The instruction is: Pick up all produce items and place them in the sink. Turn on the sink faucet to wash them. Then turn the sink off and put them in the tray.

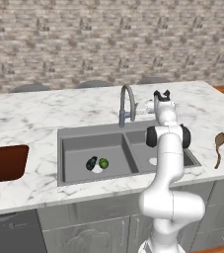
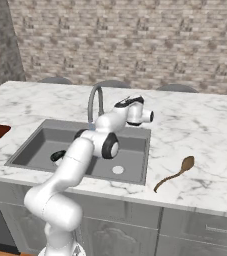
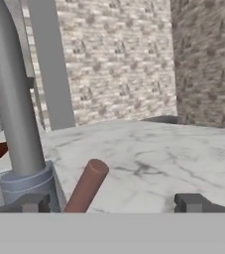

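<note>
A kitchen, plainly.
Marble worktop (image 1: 44, 113), double sink (image 1: 69, 148) with gooseneck faucet (image 1: 127, 104), brick wall (image 1: 108, 39), cabinet fronts (image 1: 84, 227) below.

Dark produce (image 1: 91, 163): blackish-green oblong, lying on the left basin floor at the drain, close beside the ball.
Green produce (image 1: 103, 162): bright round ball, just right of it.
Sink (image 1: 74, 143): grey, double-basin, set in marble counter.
Faucet (image 1: 127, 104): grey gooseneck behind the divider; close at my left.
Tray (image 1: 5, 163): reddish-brown, left of sink.
</note>
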Robot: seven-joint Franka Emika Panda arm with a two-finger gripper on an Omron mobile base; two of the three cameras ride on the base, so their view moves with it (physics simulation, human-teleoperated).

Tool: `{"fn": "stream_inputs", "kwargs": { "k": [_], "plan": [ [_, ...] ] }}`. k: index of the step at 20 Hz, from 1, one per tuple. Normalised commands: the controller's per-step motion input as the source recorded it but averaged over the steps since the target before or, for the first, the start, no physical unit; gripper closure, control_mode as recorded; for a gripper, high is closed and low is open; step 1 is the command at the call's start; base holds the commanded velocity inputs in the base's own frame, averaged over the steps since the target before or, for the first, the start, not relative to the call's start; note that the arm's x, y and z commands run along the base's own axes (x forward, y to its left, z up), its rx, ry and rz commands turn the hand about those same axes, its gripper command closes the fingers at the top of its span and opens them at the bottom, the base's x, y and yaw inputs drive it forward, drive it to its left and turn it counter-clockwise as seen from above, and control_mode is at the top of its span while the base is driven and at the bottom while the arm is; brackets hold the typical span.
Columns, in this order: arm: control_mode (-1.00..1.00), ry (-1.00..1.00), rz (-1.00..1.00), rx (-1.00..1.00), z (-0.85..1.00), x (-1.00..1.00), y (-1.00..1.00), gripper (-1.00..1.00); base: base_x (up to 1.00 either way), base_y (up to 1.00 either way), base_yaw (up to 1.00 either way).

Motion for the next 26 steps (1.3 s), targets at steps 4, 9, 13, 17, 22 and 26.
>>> {"fn": "stream_inputs", "kwargs": {
  "k": [4, 9, 13, 17, 22, 26],
  "plan": [
    [-1.00, -0.03, 0.14, -0.17, 0.39, 0.05, 0.60, -1.00, 0.00, 0.00, 0.00],
    [-1.00, 0.00, 0.13, -0.17, 0.27, 0.07, 0.57, -1.00, 0.00, 0.00, 0.00],
    [-1.00, 0.03, 0.07, -0.12, 0.04, 0.07, 0.35, 1.00, 0.00, 0.00, 0.00],
    [-1.00, 0.01, 0.00, 0.00, 0.06, 0.06, 0.00, 1.00, 0.00, 0.00, 0.00],
    [-1.00, 0.00, 0.02, -0.06, 0.44, 0.00, -0.01, 1.00, 0.00, 0.00, 0.00],
    [-1.00, 0.00, 0.03, -0.11, 0.58, 0.00, 0.00, 1.00, 0.00, 0.00, 0.00]
  ]
}}
